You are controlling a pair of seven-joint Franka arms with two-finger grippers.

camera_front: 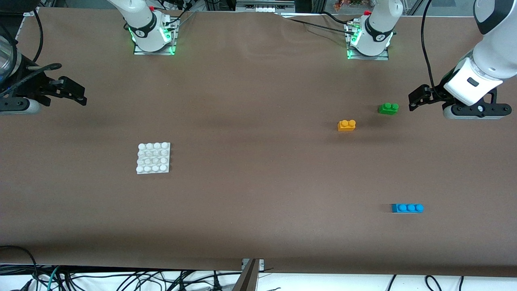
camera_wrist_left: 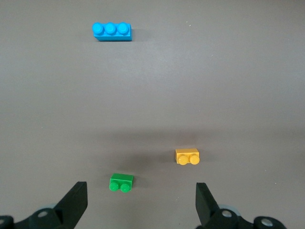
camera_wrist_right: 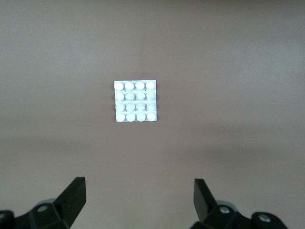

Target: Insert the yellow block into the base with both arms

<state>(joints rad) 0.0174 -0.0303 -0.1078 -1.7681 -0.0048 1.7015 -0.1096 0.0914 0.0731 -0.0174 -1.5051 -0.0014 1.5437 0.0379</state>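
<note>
1. The yellow block (camera_front: 346, 125), orange-yellow and two-studded, lay near the green brick (camera_front: 388, 108).
2. The base (camera_front: 153, 158) sat bare toward the right arm's end.
3. Left gripper (camera_front: 416, 98) and right gripper (camera_front: 76, 92) hung wide open, empty.

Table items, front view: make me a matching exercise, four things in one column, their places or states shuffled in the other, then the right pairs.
Column one:
1. small orange-yellow plastic two-stud brick
2. flat square white plastic studded plate
3. long blue plastic three-stud brick
4. left pincer

Column two:
A. open, above the table beside the green plastic two-stud brick
B. nearest the front camera
C. toward the right arm's end
D. slightly nearer the front camera than the green brick

Pairs: 1-D, 2-C, 3-B, 4-A
</note>
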